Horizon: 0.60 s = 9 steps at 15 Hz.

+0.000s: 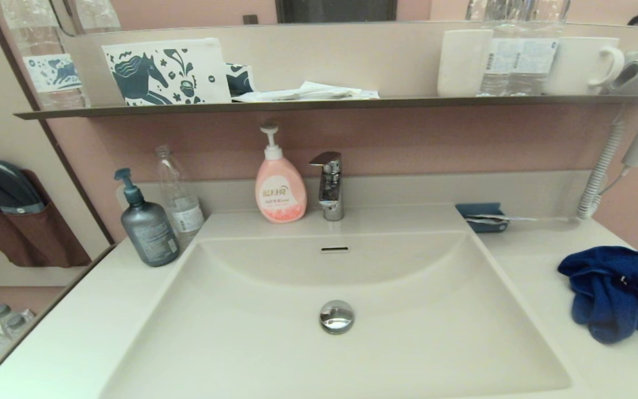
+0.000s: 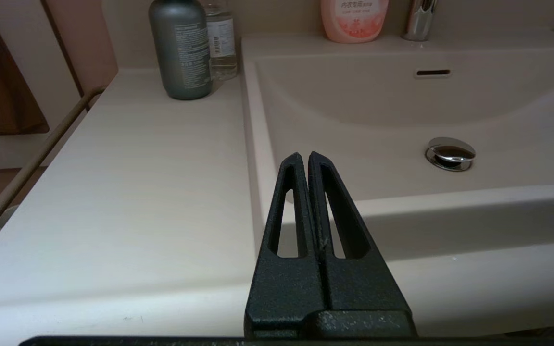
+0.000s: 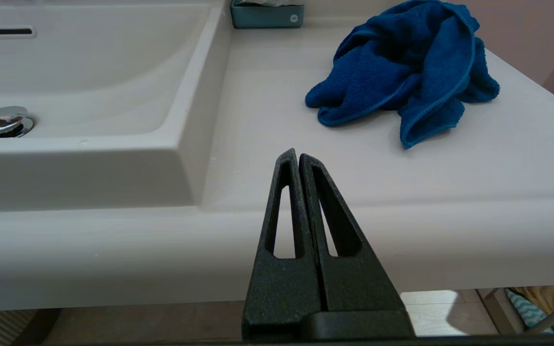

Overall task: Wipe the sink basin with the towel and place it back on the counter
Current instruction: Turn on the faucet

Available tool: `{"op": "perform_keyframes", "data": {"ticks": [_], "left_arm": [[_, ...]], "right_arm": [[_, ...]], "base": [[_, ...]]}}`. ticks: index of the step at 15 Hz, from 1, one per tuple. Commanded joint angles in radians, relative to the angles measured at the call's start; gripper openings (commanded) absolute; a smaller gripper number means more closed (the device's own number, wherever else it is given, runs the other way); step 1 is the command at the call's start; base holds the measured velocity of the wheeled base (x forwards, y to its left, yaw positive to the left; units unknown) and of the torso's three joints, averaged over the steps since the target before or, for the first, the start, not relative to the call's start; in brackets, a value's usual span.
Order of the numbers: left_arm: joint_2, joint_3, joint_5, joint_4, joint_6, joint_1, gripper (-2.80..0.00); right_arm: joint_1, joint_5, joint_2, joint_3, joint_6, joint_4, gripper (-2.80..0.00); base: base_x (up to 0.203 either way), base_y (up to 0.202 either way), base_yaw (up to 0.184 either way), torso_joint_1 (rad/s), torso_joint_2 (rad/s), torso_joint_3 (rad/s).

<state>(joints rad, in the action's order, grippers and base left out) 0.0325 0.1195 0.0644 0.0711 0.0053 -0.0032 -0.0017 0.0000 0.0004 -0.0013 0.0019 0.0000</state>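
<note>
The cream-white sink basin (image 1: pixel 252 332) fills the middle of the head view, with its chrome drain plug (image 1: pixel 336 316) and overflow slot (image 1: pixel 334 249). The dark blue towel (image 1: pixel 618 296) lies crumpled on the counter (image 1: pixel 540 266) to the right of the basin, also seen as towel (image 3: pixel 404 72) in the right wrist view. My right gripper (image 3: pixel 297 154) is shut and empty, hanging in front of the counter's front edge, short of the towel. My left gripper (image 2: pixel 304 156) is shut and empty near the basin's front left corner. Neither arm shows in the head view.
A grey pump bottle (image 1: pixel 146 221), a clear bottle (image 1: pixel 179 197), a pink soap dispenser (image 1: pixel 279 183) and the chrome faucet (image 1: pixel 329 185) stand along the back. A small teal tray (image 1: pixel 484 216) sits behind the towel. A dark shelf (image 1: pixel 324 104) runs above; a hair dryer (image 1: pixel 637 75) hangs right.
</note>
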Motion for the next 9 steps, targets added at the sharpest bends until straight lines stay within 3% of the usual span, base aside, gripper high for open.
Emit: {"op": "perform_keyframes", "data": {"ticks": [1,5,9], "left_arm": [[0.104,0.059,0.021,-0.004,0.001,0.0,-2.8],[0.272,0.157,0.118,-0.029,0.004,-0.001,-2.8],[0.526,0.194,0.174,-0.228,0.009,-0.003,-2.8]], "right_arm": [[0.0,0.0,0.0,0.0,0.0,0.0,-2.8],[0.0,0.0,0.0,0.0,0.0,0.0,-2.8],[0.0,0.0,0.0,0.0,0.0,0.0,-2.8]], "base": [[0.0,0.0,0.0,0.0,0.0,0.0],[0.0,0.0,0.0,0.0,0.0,0.0],[0.0,0.0,0.0,0.0,0.0,0.0]]}}
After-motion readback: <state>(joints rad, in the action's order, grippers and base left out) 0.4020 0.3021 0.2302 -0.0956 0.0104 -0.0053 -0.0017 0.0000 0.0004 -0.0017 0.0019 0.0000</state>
